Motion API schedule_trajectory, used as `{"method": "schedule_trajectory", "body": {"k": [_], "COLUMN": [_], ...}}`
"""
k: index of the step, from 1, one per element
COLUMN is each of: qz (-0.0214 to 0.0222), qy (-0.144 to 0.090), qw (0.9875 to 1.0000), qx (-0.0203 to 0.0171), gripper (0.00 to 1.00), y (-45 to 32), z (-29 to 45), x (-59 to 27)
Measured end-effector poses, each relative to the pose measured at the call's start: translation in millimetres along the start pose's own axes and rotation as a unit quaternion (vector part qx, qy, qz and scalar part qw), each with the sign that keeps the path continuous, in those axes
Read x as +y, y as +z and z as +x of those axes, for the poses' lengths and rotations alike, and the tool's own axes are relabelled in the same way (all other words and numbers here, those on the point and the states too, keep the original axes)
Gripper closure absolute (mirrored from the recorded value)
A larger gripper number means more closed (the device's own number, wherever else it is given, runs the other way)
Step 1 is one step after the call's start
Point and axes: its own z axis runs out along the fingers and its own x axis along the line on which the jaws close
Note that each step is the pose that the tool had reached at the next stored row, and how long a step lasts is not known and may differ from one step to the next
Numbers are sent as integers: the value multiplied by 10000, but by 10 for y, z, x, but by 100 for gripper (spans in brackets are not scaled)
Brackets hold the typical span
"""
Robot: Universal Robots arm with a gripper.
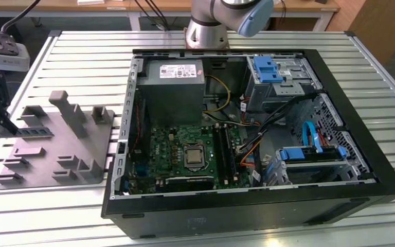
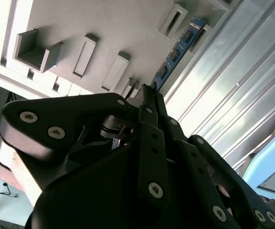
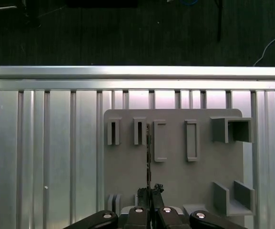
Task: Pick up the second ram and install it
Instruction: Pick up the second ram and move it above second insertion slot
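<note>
- My gripper [image 3: 150, 191] has its jaws pinching one ram [image 3: 148, 152] near its middle.
- The ram stands on edge over one fixture [image 3: 175, 176].
- One open case [image 1: 252, 216] sits beside the fixture.

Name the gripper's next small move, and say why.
Probably a short, straight lift higher above the grey fixture: the gripper looks shut on the middle of the second ram, which is held on edge above the fixture, so a sideways move might knock it.
</note>
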Motion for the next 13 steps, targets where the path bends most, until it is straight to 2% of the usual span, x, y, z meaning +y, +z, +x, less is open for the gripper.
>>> {"method": "schedule_trajectory", "body": {"k": [13], "qz": [0], "qy": [-1], "qw": [10000], "qx": [-14], "gripper": [86], "y": [-95], "z": [-3], "x": [2]}}
